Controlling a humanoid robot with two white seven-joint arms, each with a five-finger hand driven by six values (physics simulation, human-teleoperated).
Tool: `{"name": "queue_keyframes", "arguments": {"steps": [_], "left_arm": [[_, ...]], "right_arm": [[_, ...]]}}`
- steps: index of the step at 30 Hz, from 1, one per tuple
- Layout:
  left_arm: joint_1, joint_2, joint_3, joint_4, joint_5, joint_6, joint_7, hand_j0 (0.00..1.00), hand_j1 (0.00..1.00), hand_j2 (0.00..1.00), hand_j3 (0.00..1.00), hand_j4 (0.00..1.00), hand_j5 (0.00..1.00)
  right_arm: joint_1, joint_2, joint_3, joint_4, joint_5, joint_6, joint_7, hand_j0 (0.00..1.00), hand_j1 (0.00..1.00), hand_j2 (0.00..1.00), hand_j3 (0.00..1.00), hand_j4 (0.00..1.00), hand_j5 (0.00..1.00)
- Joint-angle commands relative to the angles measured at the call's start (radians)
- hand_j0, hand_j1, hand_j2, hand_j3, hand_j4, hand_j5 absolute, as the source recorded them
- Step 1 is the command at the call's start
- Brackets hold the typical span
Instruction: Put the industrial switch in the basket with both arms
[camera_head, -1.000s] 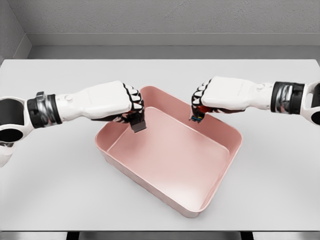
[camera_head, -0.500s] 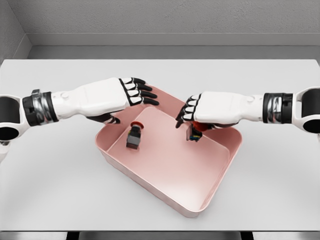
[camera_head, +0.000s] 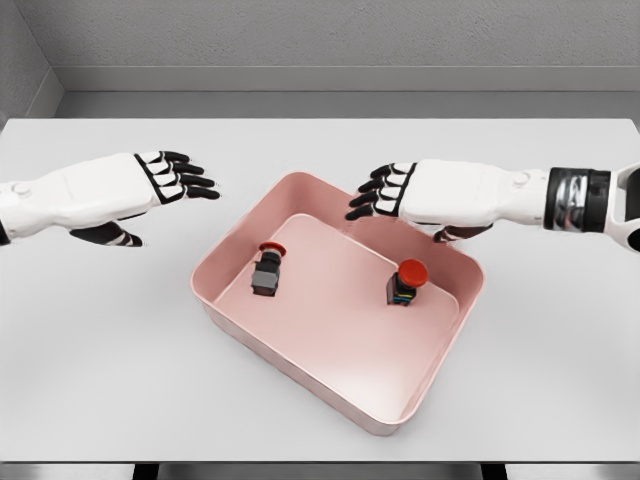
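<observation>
Resting in the basket (camera_head: 440, 345) are two switches (camera_head: 267, 271) (camera_head: 405, 282), apart; left hand (camera_head: 150, 183) and right hand (camera_head: 400, 190) hover empty, fingers spread.

Two switches (camera_head: 268, 272) (camera_head: 405, 283) inside pink basket (camera_head: 420, 395), hands apart.

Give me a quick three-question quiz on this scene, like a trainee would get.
1. True or false: the pink basket holds two red-topped switches.
2. Which switch stands upright on the basket floor: A, the left switch, or B, the right switch?
3. What are the left hand and the right hand holding?

Key:
1. True.
2. B; the left one lies tipped over.
3. Nothing; the fingers of both are spread, the left hand over the bare table, the right above the basket's far rim.
</observation>
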Motion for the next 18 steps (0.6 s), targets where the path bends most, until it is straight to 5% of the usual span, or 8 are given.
{"name": "queue_keyframes", "arguments": {"steps": [1,9,18], "left_arm": [[0.008,0.045,0.032,0.015,0.007,0.003,-0.001,1.00,1.00,1.00,1.00,1.00,1.00],[0.043,0.074,0.053,0.030,0.010,0.003,-0.001,1.00,1.00,1.00,1.00,1.00,1.00],[0.043,0.081,0.053,0.038,0.004,0.003,-0.005,1.00,1.00,1.00,1.00,1.00,1.00]], "right_arm": [[0.017,-0.017,-0.108,0.006,-0.023,0.001,-0.001,1.00,1.00,1.00,1.00,1.00,1.00],[0.345,-0.075,-0.506,0.067,-0.043,-0.059,-0.001,1.00,1.00,1.00,1.00,1.00,1.00],[0.400,-0.083,-0.538,0.090,-0.044,-0.059,-0.001,1.00,1.00,1.00,1.00,1.00,1.00]]}}
